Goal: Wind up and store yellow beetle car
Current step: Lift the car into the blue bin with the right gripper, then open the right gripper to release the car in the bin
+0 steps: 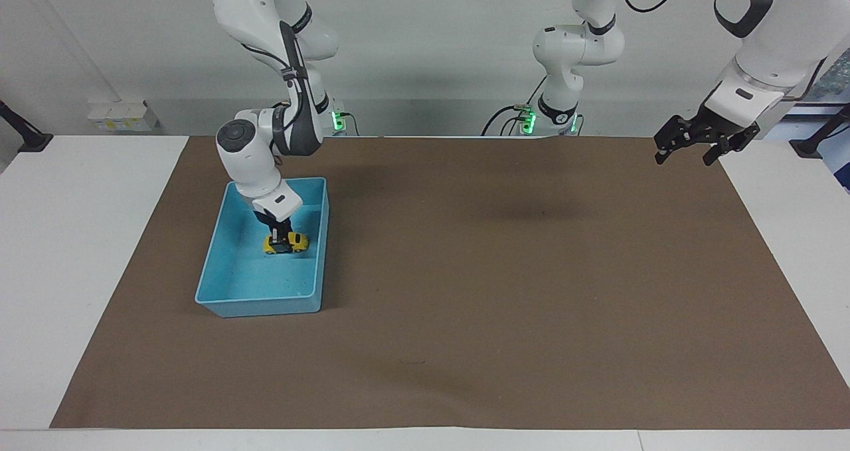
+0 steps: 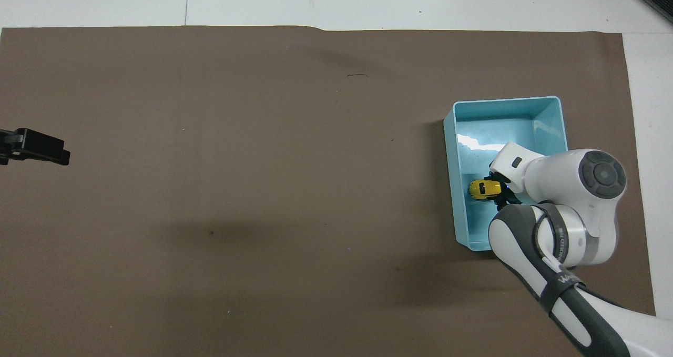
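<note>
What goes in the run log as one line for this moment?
right claw: at yellow beetle car in blue tray | left claw: open, waiting over the mat edge | stage: storing car

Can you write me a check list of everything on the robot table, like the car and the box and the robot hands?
Surface: brown mat over a white table.
Job's things: yellow car inside the blue tray, at the right arm's end.
Clutter: nothing seen.
Grippers: right gripper down in the tray at the car, grip unclear; left gripper open, waiting over the mat's edge.
Cables: black leads at the arm bases.
Surroundings: white wall.
</note>
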